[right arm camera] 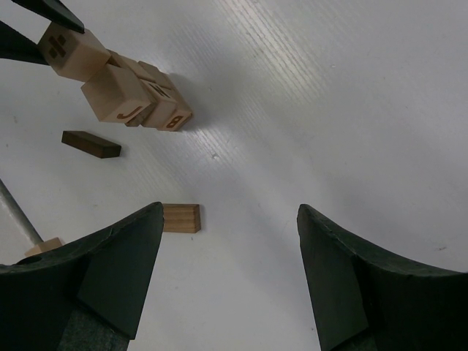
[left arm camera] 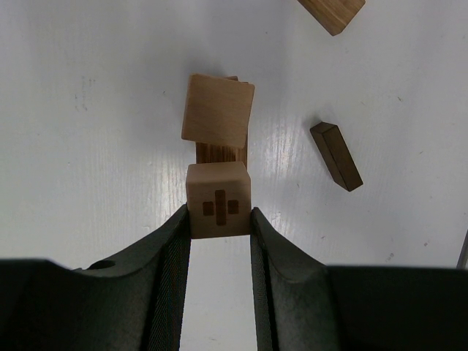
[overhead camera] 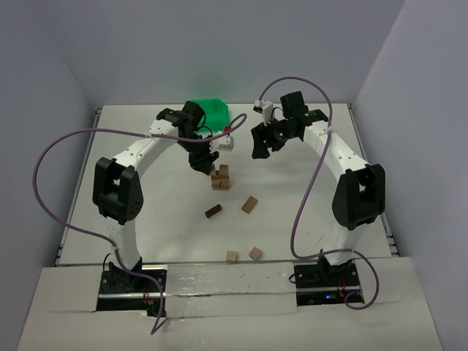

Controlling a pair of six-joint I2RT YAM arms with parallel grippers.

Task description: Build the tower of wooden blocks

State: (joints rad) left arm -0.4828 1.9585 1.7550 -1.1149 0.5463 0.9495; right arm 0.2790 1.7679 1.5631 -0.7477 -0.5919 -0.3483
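White table [overhead camera: 175,234] with small block tower [overhead camera: 219,178], loose blocks [overhead camera: 250,204], green bin [overhead camera: 212,110]

Bright, even light; sharp; soft shadows

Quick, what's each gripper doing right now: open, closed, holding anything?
Left gripper: closed on a tan block with a plus mark.
Right gripper: open, holding nothing.

Left arm [overhead camera: 139,152] and right arm [overhead camera: 338,150] had white links, black joint housings, looping purple cables [overhead camera: 35,181]; fingers [left arm camera: 164,278] were matte black, curved.
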